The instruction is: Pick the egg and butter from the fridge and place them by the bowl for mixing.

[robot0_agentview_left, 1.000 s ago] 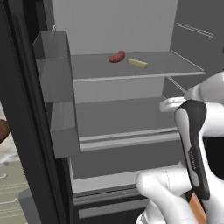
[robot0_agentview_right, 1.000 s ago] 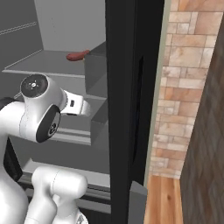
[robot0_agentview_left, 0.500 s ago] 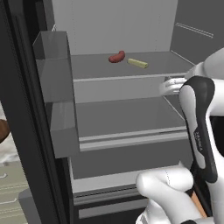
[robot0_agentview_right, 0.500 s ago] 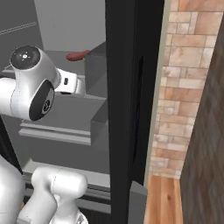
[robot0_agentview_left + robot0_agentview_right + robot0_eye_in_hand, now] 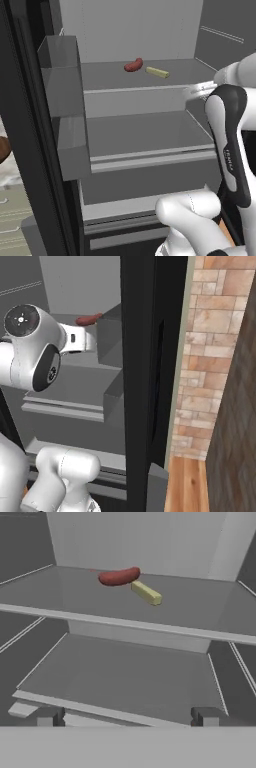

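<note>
A: Looking for the butter [image 5: 147, 593] first. It lies on the fridge's upper shelf [image 5: 210, 619], toward the back and about midway between the side walls, a slim yellow stick with one end just beside the red sausage-shaped item [image 5: 119, 576]. From this angle I can't say whether they touch.

B: And the egg?

A: I can't find it. It may be hidden behind the sausage-shaped item or sit somewhere the cameras miss, but that is a guess.

B: So how far along are we?

A: Barely started, I'd judge. The fridge [image 5: 30, 150] is open and nothing has been lifted. The hand [image 5: 125, 716] hangs in front of the upper shelf's edge, fingers spread wide and empty, pointed in toward the butter but well short of it. Both pickups and both placements by the bowl are left.

B: What about the surroundings?

A: Grey walls and plain grey shelves inside, with grey door bins [image 5: 62, 75] along the left in the left base view. The black door edge [image 5: 150, 371] stands upright in the right base view, with a brick-patterned wall [image 5: 220, 346] and wooden floor [image 5: 187, 486] beyond it.
</note>
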Available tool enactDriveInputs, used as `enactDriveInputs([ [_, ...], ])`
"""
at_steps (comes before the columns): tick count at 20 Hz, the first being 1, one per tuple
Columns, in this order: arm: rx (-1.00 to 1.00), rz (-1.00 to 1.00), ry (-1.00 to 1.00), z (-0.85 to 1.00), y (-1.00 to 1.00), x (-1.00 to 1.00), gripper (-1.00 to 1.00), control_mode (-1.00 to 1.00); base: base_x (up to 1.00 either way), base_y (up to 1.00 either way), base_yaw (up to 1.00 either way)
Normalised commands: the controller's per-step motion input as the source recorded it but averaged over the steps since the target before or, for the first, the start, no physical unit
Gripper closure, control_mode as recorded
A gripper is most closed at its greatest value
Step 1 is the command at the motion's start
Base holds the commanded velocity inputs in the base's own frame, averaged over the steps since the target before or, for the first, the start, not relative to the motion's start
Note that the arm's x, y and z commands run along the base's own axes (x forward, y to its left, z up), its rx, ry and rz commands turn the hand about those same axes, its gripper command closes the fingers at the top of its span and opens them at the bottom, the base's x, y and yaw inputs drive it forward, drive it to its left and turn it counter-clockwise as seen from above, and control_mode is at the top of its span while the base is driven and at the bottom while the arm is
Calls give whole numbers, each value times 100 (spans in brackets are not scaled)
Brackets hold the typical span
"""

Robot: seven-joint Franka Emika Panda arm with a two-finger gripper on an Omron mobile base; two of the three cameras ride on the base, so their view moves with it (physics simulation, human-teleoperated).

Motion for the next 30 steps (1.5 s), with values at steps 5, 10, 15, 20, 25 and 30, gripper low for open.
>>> enactDriveInputs([
  [5,-3,0,3,34,5,28,-100,-100,0,0,0],
  [10,-1,0,8,28,4,28,-100,-100,0,0,0],
  [15,-9,1,0,-18,-3,43,-100,-100,0,0,0],
  [20,-4,5,0,-31,0,59,-100,-100,0,0,0],
  [25,0,9,1,-10,-1,58,-100,-100,0,0,0],
  [30,0,4,7,7,-1,45,-100,-100,0,0,0],
])
